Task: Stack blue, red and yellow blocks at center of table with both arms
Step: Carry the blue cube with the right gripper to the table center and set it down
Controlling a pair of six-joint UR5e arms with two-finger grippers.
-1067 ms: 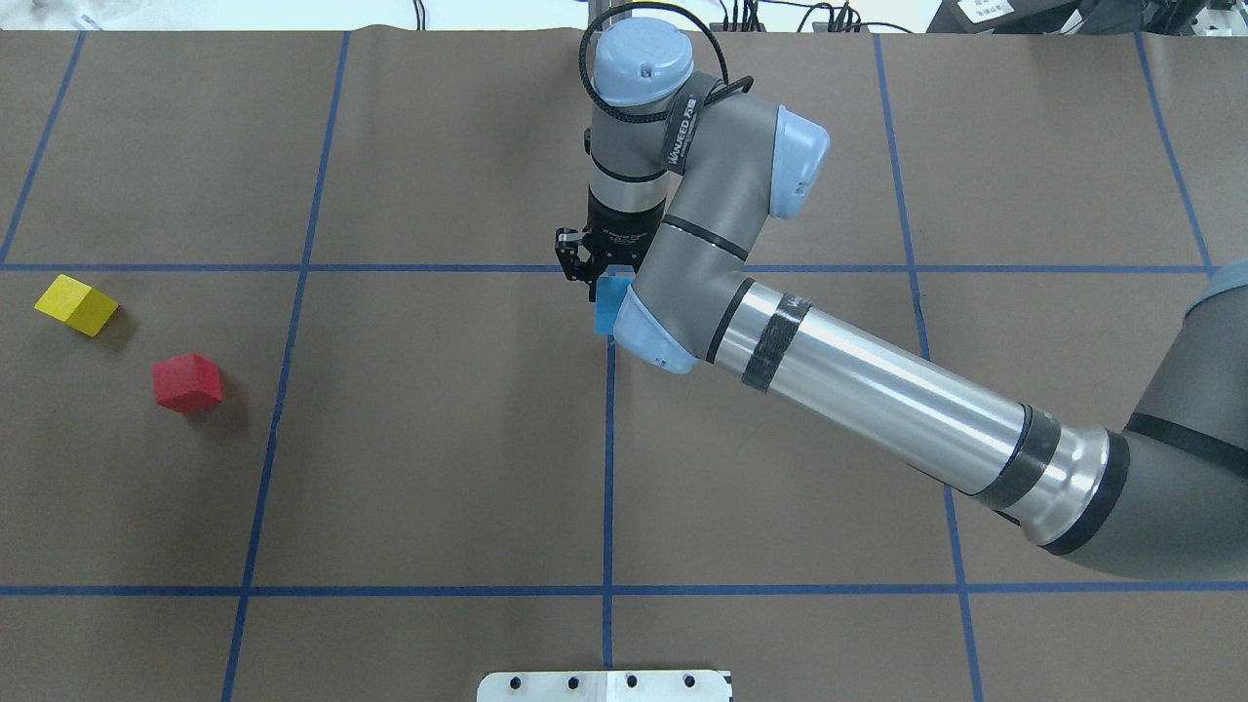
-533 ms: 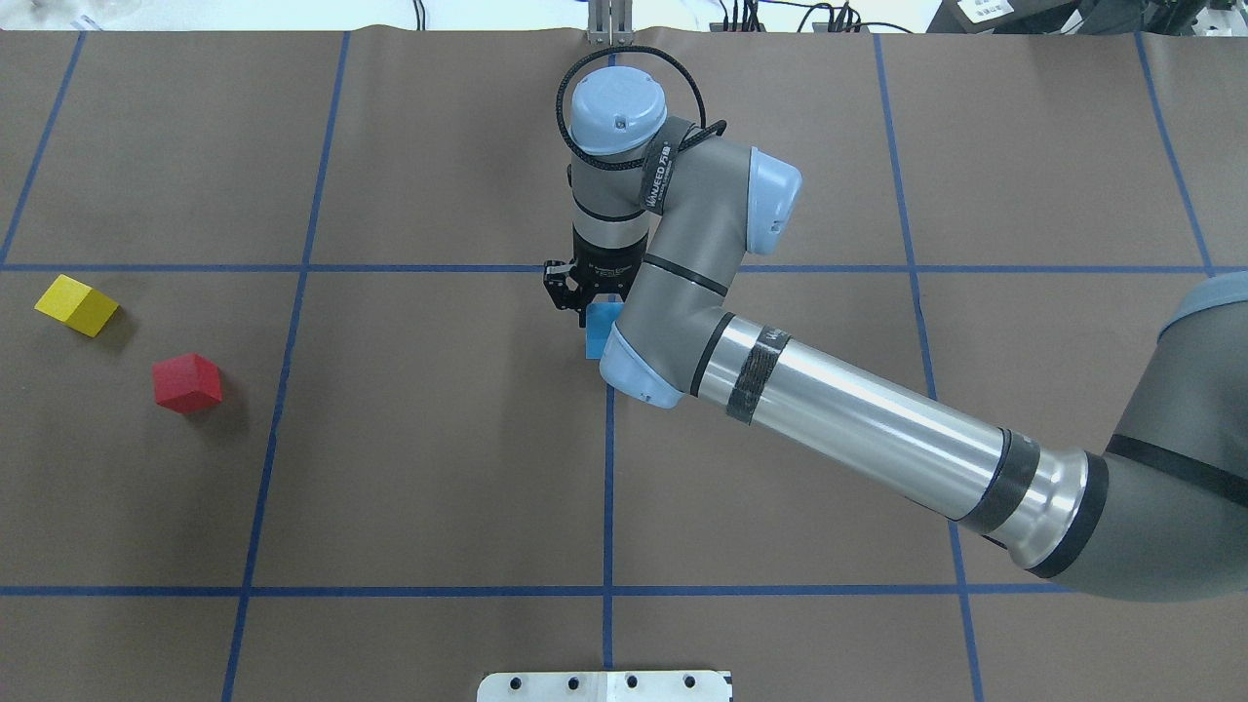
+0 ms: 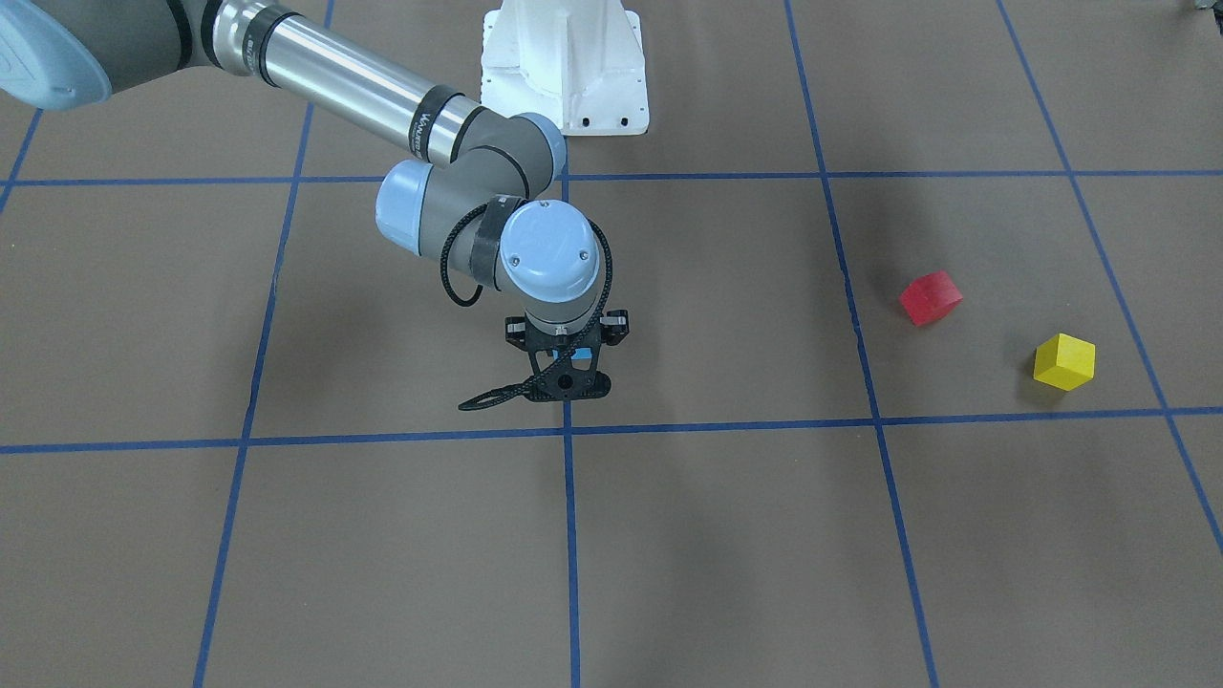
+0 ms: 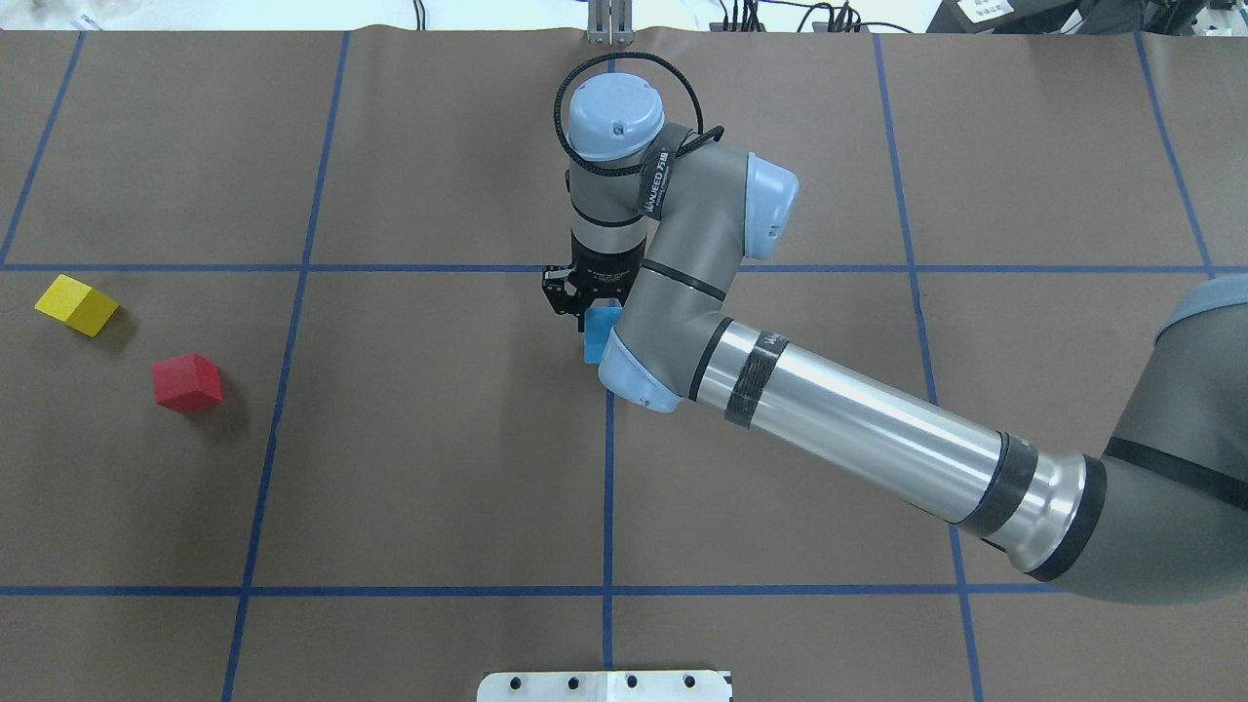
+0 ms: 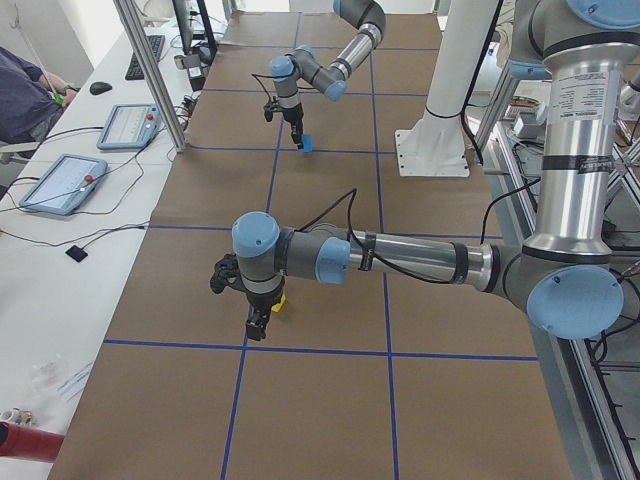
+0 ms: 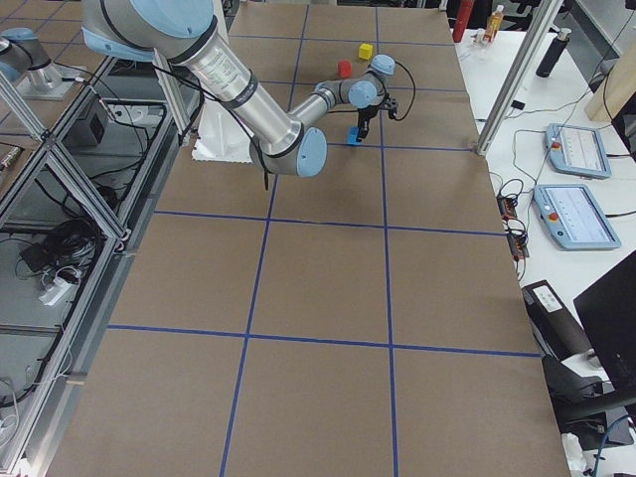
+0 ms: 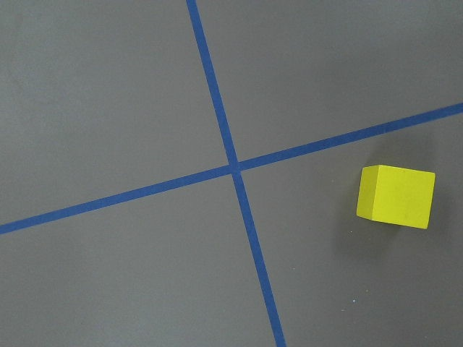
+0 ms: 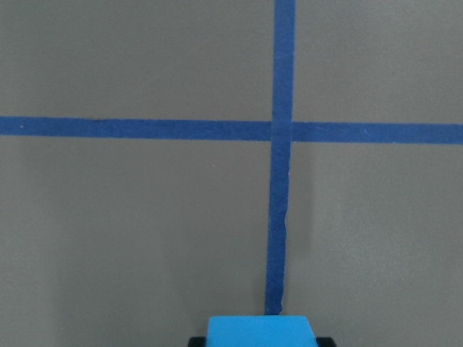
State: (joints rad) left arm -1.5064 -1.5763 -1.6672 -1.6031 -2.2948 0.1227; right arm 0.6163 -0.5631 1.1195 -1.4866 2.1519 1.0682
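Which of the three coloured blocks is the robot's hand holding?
The blue block, gripped in the right hand; the red block and yellow block lie loose off to one side.

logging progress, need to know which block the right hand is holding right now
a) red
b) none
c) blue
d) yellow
c: the right hand grips the blue block near the table's center, while the red block and yellow block lie loose off to the side.

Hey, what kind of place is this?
Most likely a robotics research lab: brown table with blue tape grid, teach pendants on a side desk, a red block and a yellow block laid out.
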